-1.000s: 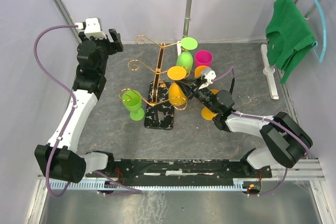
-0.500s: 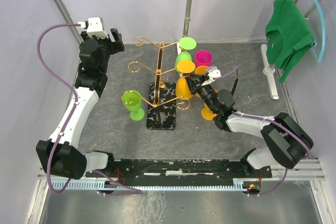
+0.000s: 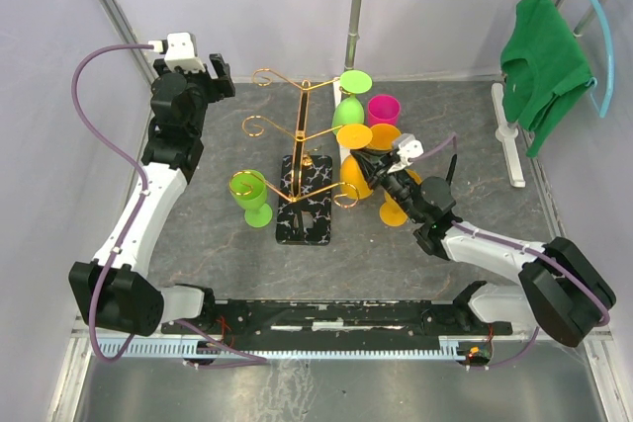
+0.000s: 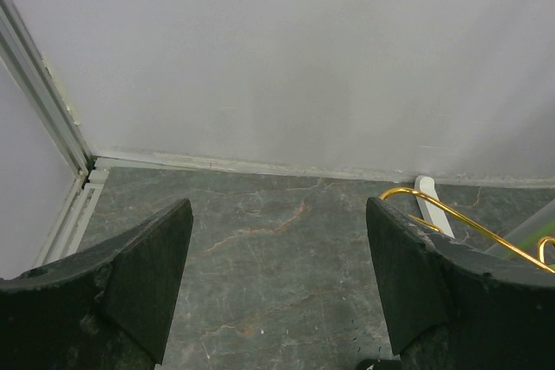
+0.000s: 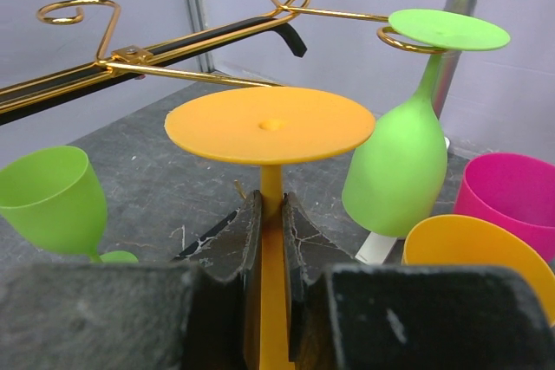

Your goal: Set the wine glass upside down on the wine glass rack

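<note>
Right hand (image 5: 270,214) clamped on stem of inverted orange wine glass (image 5: 270,125), foot uppermost, on wine glass rack (image 3: 300,135). Left hand (image 4: 277,275) spread wide, holding nothing, above counter (image 4: 260,240).

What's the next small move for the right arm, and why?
Probably open and let go of the orange wine glass on the gold arm of the wine glass rack, its foot above the wire. The right tool is shut on the stem, and the glass is inverted and already hooked. A green glass hangs beside it.
</note>
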Motion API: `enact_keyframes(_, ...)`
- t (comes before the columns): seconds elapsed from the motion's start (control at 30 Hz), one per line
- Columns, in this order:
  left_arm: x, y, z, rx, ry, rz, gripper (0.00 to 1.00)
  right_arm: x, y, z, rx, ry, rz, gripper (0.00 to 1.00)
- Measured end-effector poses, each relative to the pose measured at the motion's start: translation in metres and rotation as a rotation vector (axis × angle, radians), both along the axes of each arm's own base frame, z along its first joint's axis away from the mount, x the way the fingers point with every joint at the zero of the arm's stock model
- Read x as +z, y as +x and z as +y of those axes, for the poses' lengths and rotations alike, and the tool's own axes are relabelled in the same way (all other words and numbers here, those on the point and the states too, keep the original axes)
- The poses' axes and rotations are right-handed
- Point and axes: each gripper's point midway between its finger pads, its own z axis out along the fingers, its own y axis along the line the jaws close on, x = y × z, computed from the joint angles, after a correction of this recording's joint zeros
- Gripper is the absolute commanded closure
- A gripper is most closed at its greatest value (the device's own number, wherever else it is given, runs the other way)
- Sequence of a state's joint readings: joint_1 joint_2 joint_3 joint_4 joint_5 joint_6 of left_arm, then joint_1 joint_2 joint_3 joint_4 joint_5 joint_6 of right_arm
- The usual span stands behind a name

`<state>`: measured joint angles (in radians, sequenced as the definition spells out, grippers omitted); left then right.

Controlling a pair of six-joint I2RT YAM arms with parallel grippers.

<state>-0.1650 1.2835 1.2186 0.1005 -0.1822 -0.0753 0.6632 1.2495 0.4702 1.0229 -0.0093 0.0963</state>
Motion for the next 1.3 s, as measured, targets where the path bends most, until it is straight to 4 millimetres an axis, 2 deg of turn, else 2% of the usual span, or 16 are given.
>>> enact_keyframes(0.1, 0.000, 0.000, 0.000, 0.000, 0.000, -0.001, 0.13, 0.000, -0.003, 0.004, 0.025, -0.009, -0.007, 0.98)
enact_keyframes(0.13, 0.000, 0.000, 0.000, 0.000, 0.000, 0.000, 0.13, 0.000, -0.004, 0.005, 0.033, -0.010, -0.008, 0.95)
enact_keyframes(0.37, -0.003, -0.001, 0.000, 0.001, 0.001, 0.004, 0.13, -0.002, -0.006, 0.009, 0.053, -0.015, -0.008, 0.56)
enact_keyframes(0.47, -0.006, -0.002, 0.001, 0.002, 0.001, 0.011, 0.13, -0.011, -0.010, 0.014, 0.075, -0.039, 0.016, 0.46)
enact_keyframes(0.67, -0.005, -0.006, 0.002, 0.005, 0.000, 0.006, 0.13, -0.018, -0.016, 0.010, 0.076, -0.064, 0.047, 0.40)
enact_keyframes(0.83, -0.002, -0.009, 0.003, 0.011, -0.001, -0.001, 0.08, 0.001, -0.030, -0.011, 0.036, -0.076, 0.024, 0.37)
enact_keyframes(0.93, -0.004, -0.012, 0.004, 0.012, 0.002, 0.017, 0.06, 0.016, -0.041, -0.030, -0.006, -0.082, 0.007, 0.34)
enact_keyframes(1.03, -0.008, -0.019, 0.005, 0.013, 0.009, 0.050, 0.05, 0.023, -0.049, -0.050, -0.064, -0.104, 0.021, 0.33)
enact_keyframes(1.23, -0.002, -0.043, 0.013, 0.031, 0.015, 0.086, 0.04, 0.032, -0.047, -0.090, -0.250, -0.161, 0.106, 0.33)
enact_keyframes(1.3, 0.000, -0.056, 0.018, 0.048, 0.015, 0.100, 0.03, 0.042, -0.041, -0.103, -0.330, -0.176, 0.133, 0.32)
